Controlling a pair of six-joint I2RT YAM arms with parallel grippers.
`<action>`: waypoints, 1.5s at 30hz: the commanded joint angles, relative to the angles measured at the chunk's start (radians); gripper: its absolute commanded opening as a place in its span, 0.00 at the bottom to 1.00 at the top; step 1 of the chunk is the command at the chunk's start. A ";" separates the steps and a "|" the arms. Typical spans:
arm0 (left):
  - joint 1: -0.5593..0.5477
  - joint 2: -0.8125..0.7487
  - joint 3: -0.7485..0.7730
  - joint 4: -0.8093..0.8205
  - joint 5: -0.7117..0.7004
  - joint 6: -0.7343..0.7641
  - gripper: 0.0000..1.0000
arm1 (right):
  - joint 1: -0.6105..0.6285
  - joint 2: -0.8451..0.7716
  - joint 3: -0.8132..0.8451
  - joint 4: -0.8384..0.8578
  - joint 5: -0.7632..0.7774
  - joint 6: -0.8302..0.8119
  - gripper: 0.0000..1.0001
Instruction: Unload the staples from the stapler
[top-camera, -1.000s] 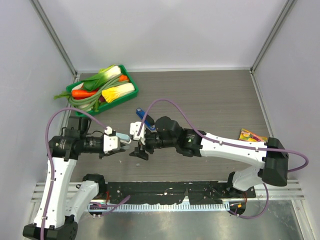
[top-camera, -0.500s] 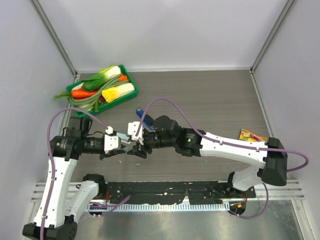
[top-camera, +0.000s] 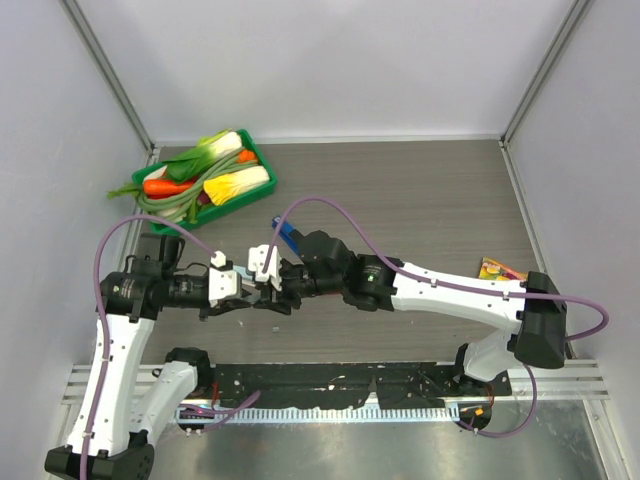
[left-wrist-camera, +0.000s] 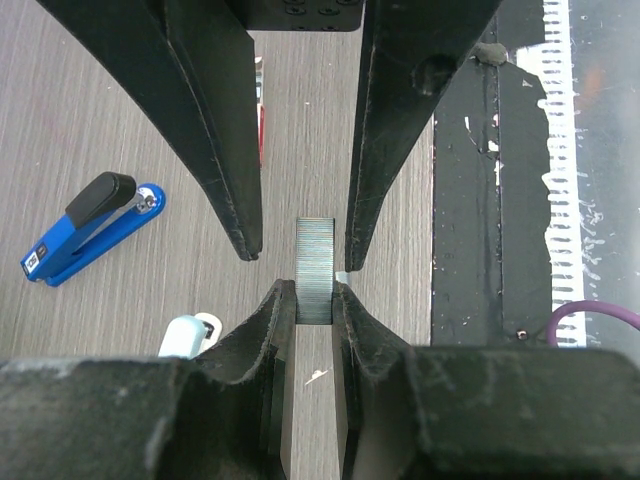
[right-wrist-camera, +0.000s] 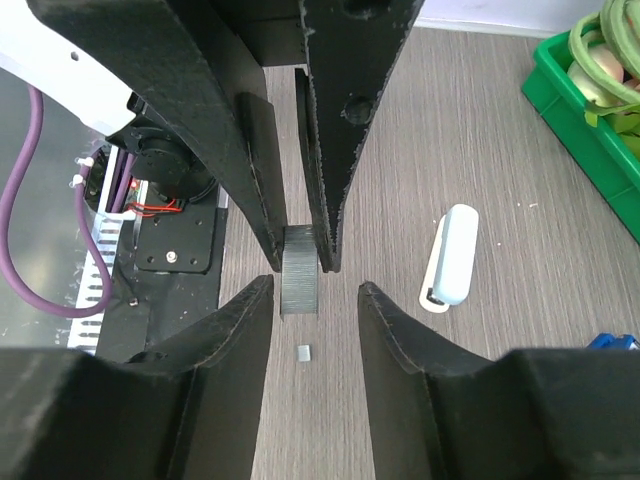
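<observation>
My left gripper (left-wrist-camera: 313, 292) is shut on a grey strip of staples (left-wrist-camera: 315, 262) and holds it high above the table. My right gripper (right-wrist-camera: 314, 290) faces it, open, with its fingers (left-wrist-camera: 235, 180) on either side of the strip's (right-wrist-camera: 298, 270) free end. The two grippers meet at the front left (top-camera: 262, 292). The pale blue and white stapler (right-wrist-camera: 450, 258) lies flat on the table beside them, apart from both grippers; it also shows in the left wrist view (left-wrist-camera: 188, 335). A small loose staple piece (right-wrist-camera: 304, 352) lies on the table under the strip.
A darker blue stapler (left-wrist-camera: 90, 228) lies behind the grippers, by the right arm's wrist (top-camera: 288, 235). A green tray (top-camera: 262, 165) of vegetables stands at the back left. A yellow packet (top-camera: 503, 270) lies at the right. The black base rail (top-camera: 350, 380) runs along the near edge.
My right gripper has begun to close, and its open fingers now straddle the staple strip. The left gripper has stayed put, still holding the strip.
</observation>
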 joint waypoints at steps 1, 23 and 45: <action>-0.004 -0.008 0.001 -0.089 0.007 -0.017 0.07 | 0.006 -0.003 0.047 0.009 -0.011 -0.002 0.43; -0.005 -0.013 -0.008 -0.074 -0.009 -0.020 0.06 | 0.026 -0.021 0.035 0.049 0.035 0.012 0.38; -0.005 -0.022 -0.005 -0.041 -0.004 -0.054 0.06 | 0.032 -0.034 0.019 0.048 0.047 0.023 0.25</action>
